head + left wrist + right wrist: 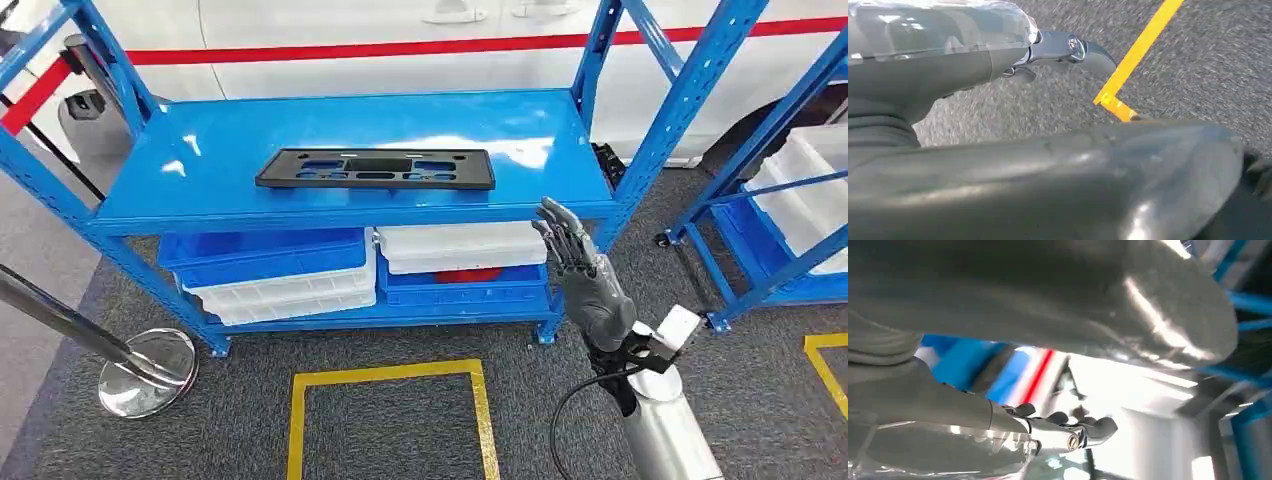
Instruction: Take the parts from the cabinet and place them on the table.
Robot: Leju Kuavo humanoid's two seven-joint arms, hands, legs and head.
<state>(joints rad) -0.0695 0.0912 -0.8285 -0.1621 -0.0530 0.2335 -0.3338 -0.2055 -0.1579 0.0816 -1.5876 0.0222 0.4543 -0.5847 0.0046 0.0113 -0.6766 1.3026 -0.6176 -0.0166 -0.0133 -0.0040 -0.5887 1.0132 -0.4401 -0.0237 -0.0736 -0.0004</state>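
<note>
**Right hand raised at the shelf, part not yet touched**

You have the right hand [578,262] lifted in the lower right of the head view, in front of the blue rack [340,160], near its right front post. Its fingers [556,228] are spread and straight, holding nothing. The black flat part [376,168] lies on the rack's top shelf, in the upper middle of the frame, well apart from the hand and to its left. It sits flat, long side facing you, a little back from the front edge.

The left hand [1063,50] hangs over grey carpet beside a yellow floor line [1135,52]. From that close, blurred view you cannot tell whether its fingers are curled or apart; nothing is seen in it.

On the lower shelf sit blue and white bins [275,270]; a chrome stand [145,370] is at the lower left.

Risks, as a judgement:
- The part is thin and lies flush on a glossy shelf. Fingers coming straight down may slide off or push it backwards instead of getting under an edge.
- The hand is close to the right post and the shelf lip. A sideways sweep towards the part could knock the fingers on the frame.
- The part is long; gripped at one end, it may tip and twist out of the hand.
</note>
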